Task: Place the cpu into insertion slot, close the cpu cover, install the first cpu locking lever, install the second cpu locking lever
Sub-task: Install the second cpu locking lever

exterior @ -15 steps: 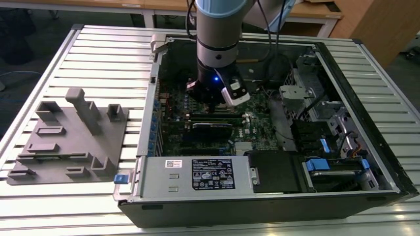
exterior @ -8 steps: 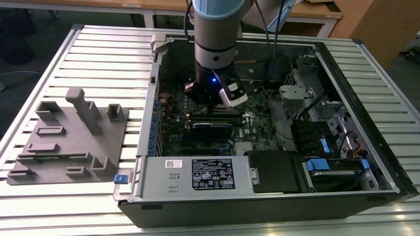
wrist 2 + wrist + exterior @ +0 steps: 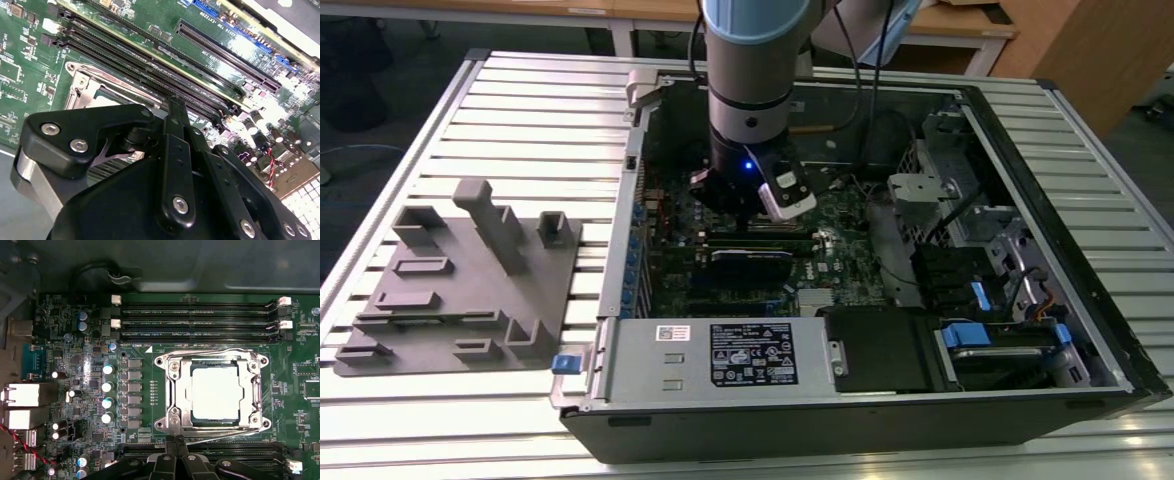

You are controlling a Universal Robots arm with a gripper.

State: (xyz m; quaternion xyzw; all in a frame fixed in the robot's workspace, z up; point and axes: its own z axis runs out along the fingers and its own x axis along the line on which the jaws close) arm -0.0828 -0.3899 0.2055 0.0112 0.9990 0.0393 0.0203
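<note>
My pincer [image 3: 174, 442], fingers clenched together on nothing, hovers at the socket's edge; cpu [image 3: 216, 391] sits in the insertion slot [image 3: 176, 390] under the closed cpu cover [image 3: 256, 390]; a skewed push could slip onto the memory slots [image 3: 200, 315].

Even light, board glare, blurred foreground

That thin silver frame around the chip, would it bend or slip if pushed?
The cpu cover looks like thin sheet metal with a cut-out window, so probably springy. It lies flat over the cpu, so unlikely to tip. Its shiny finish suggests it is slippery.
</note>
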